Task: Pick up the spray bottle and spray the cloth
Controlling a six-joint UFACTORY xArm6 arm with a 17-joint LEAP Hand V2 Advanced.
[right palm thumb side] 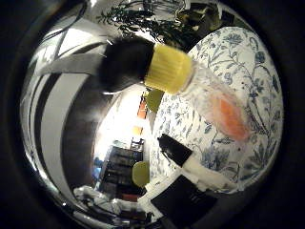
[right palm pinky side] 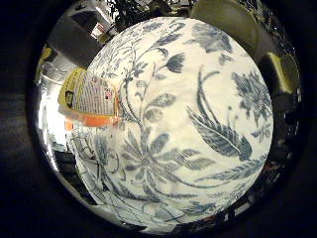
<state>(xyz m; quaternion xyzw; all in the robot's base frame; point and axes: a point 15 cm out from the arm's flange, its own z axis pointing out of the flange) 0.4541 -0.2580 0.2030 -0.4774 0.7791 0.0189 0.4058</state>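
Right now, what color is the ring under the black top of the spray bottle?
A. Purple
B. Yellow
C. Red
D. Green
B. In the thumb-side palm view the spray bottle has a yellow collar right below its black spray head, and it lies close above the blue-flowered cloth.

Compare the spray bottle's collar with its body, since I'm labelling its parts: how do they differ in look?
The collar is solid, opaque yellow; the body is clear, with orange showing through. The collar is bare, while the body carries a printed label. The collar adjoins the black spray head; the body extends over the floral cloth. Both belong to one spray bottle.
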